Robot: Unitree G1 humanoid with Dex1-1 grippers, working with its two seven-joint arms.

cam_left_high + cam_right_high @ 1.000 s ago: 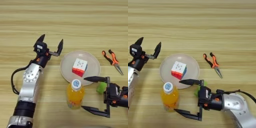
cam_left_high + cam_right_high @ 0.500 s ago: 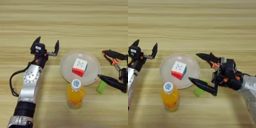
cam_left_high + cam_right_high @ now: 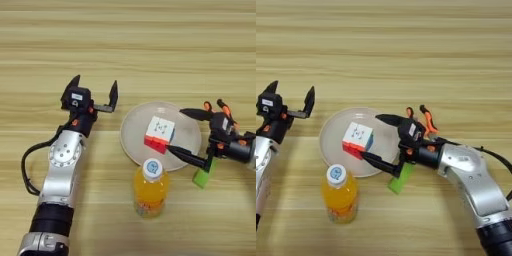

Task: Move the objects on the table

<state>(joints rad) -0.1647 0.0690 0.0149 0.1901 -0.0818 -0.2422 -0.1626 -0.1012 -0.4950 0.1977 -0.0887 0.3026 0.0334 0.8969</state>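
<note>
Plastic cube on the plate, my right gripper reaching in around it.

Left of the plate, my left gripper hovers over the table, fingers spread, empty. On the plate sits the puzzle cube: light, rigid, slick-faced, I'd judge, so I'd pinch opposite flat sides. Below the plate stands the orange-drink bottle, probably heavier. My right gripper gapes at the plate's right rim, grasping nothing; green block and pliers lie just right.
</note>
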